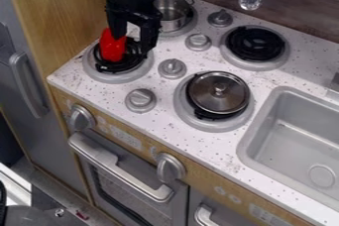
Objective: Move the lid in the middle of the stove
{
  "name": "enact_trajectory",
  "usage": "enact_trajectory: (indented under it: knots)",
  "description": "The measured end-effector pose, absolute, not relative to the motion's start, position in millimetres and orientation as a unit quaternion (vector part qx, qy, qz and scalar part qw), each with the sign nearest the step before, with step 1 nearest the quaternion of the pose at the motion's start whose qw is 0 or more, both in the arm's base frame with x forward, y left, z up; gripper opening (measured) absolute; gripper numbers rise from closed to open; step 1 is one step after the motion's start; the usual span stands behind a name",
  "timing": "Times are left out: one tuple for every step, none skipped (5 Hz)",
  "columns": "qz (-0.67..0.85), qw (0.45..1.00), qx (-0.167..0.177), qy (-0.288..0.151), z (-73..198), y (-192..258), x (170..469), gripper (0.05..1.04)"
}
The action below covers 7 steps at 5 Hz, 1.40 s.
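My gripper [133,43] hangs at the upper left over the left front burner, its fingers apart. The left finger overlaps a red object [113,46] that stands on that burner; I cannot tell whether they touch. The round lid [218,92], metal-rimmed with a small centre knob, lies on the right front burner, to the right of and below the gripper.
A metal pot [171,13] sits on the back left burner, just behind the gripper. The back right burner [255,43] has black coils. Grey knobs [172,69] stand between the burners. A grey sink [301,143] is at the right, a wooden panel [63,17] at the left.
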State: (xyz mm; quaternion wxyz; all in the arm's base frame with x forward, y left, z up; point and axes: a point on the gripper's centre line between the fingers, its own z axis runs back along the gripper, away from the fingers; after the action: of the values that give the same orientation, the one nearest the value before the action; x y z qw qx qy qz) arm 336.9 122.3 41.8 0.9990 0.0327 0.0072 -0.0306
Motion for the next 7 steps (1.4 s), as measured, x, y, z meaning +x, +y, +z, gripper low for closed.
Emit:
enact_trajectory:
  knots:
    - [-0.03,0.999,0.025,0.026,28.9,120.5,332.0,1.0]
    - [-0.051,0.998,0.016,0.041,18.8,94.0,330.2,1.0]
    - [-0.09,0.995,0.025,0.032,18.9,56.9,341.3,1.0]
    - [-0.115,0.993,0.022,0.02,17.9,25.0,350.2,1.0]
    - [-0.121,0.992,0.021,0.016,0.4,-0.6,363.4,1.0]
    - [-0.103,0.994,0.024,0.013,-13.8,-6.6,372.7,1.0]
    - [-0.075,0.997,0.023,0.011,-34.6,-1.2,376.9,1.0]
